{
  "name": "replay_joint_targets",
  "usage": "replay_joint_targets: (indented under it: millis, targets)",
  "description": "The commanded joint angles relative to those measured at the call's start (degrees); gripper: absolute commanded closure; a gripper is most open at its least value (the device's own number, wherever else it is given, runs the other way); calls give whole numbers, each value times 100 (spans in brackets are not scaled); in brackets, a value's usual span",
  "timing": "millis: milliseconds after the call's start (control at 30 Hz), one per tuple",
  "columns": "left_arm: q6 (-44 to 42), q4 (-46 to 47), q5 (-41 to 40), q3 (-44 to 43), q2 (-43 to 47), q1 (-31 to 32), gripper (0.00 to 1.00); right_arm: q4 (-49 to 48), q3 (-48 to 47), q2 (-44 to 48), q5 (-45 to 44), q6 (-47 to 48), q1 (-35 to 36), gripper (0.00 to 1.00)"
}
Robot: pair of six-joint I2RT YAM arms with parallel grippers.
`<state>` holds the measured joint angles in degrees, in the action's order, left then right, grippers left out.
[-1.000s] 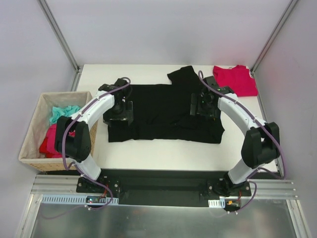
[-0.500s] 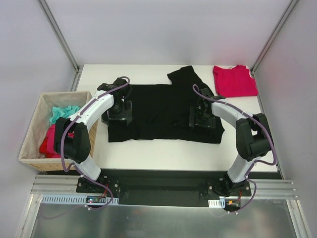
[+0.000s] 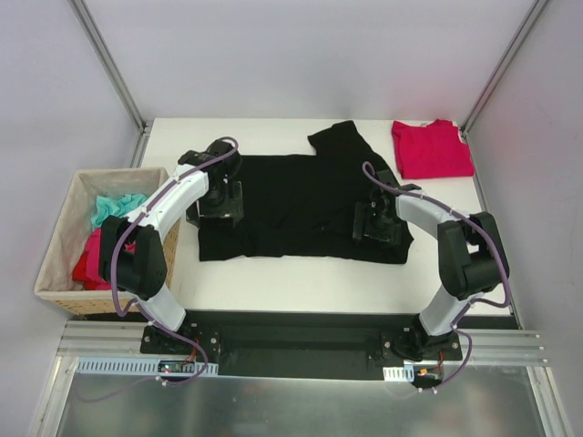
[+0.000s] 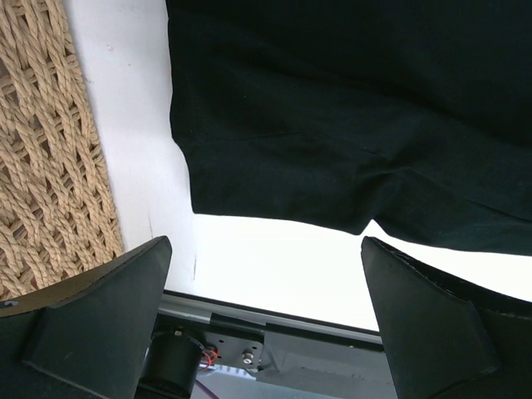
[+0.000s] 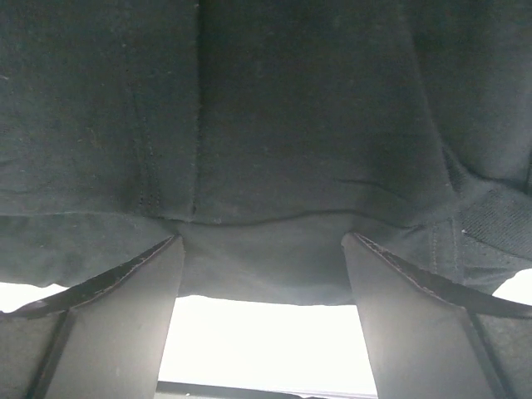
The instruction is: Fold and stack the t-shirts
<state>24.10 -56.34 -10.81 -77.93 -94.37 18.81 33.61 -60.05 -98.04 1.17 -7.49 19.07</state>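
White bench (image 3: 273, 275), black t-shirt (image 3: 301, 196) laid out
We see left gripper (image 3: 219, 202) and right gripper (image 3: 376, 223) splayed wide over it

White table (image 3: 301, 278) between pale grey walls (image 3: 301, 55), slanting metal posts (image 3: 107, 62), woven basket (image 3: 55, 246) at left

We see a plain black t-shirt (image 3: 301, 205), a crimson-red t-shirt (image 3: 432, 148), a tan woven basket (image 4: 50, 166) and a white table (image 3: 301, 278).

Matt cloth makes the black t-shirt (image 3: 301, 205); rough woven fibre, the basket (image 4: 50, 141).
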Motion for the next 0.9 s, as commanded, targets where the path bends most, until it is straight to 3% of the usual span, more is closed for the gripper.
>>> replay_joint_targets:
  millis: [0,200,867]
  targets:
    - [148,-176,-80,-258,138,53,1,-82,362,153,304,-174,-281,18]
    - [122,-185,-53,-319,138,53,1,-223,854,513,604,-262,-623,17]
    - [165,-167,202,-372,129,62,1,172,1856,1673,-37,-236,-1151,16]
